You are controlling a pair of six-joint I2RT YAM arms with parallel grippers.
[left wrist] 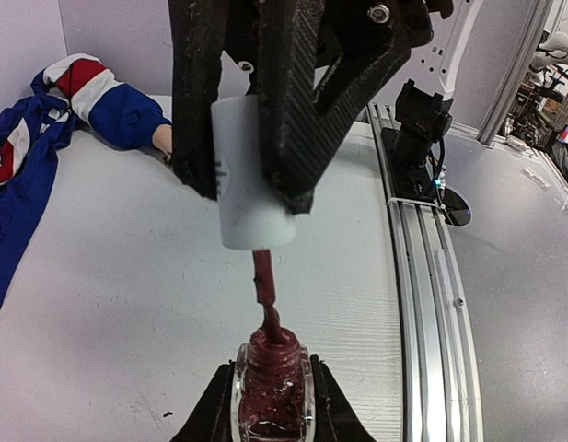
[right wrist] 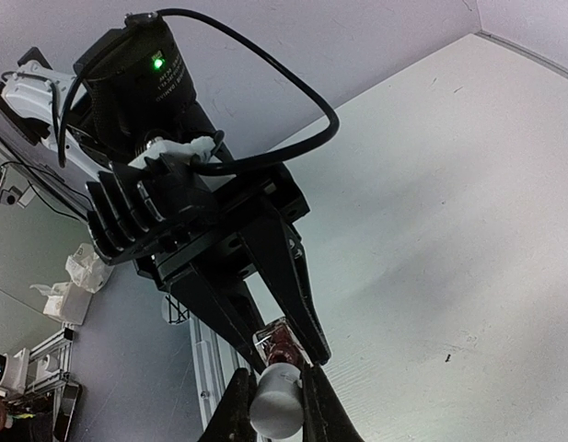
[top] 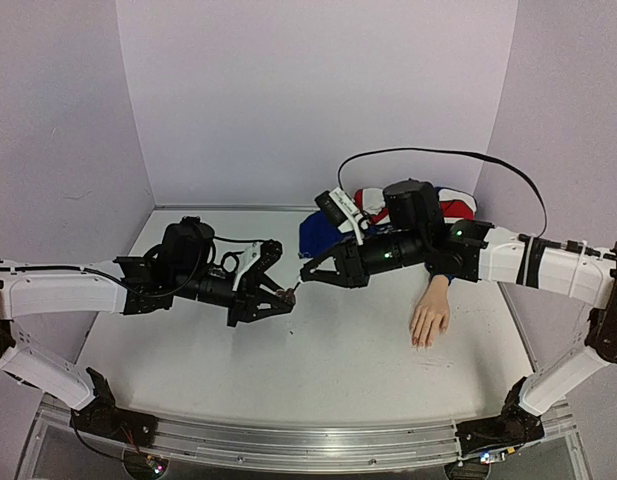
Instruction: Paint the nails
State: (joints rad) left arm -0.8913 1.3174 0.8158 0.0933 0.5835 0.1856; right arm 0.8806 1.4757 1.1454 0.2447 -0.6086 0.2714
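the left hand (left wrist: 270,379) is pressed in on a small bottle (left wrist: 270,405) of dark red polish, keeping it upright with its mouth up. The right hand (left wrist: 251,184) pinches the white cap (left wrist: 256,198) from above. the brush (left wrist: 263,285) hangs from the cap, its tip down in the bottle's neck. holding the bottle fast is probably what lets the brush be dipped and lifted without tipping the bottle. the two hands meet just left of centre in the top view, above the table (top: 318,370). the mannequin hand (top: 429,320) lies flat to the right of centre there, fingers pointing to the lower edge. its nails (top: 421,343) are at the fingertips, well apart from the brush and too small to tell whether any is painted. i judge this to be the loading step, with the carry to the nails yet to come. the left wrist view alone shows the polish on the brush and how the cap sits between the fingers. of the mannequin hand it gives only the blue sleeve (left wrist: 127,115) and a bit of skin colour at upper left. the right wrist view, at its lower edge, looks along the cap to the bottle and confirms both grips, but shows no nails. only the top view shows how far the brush is from them.
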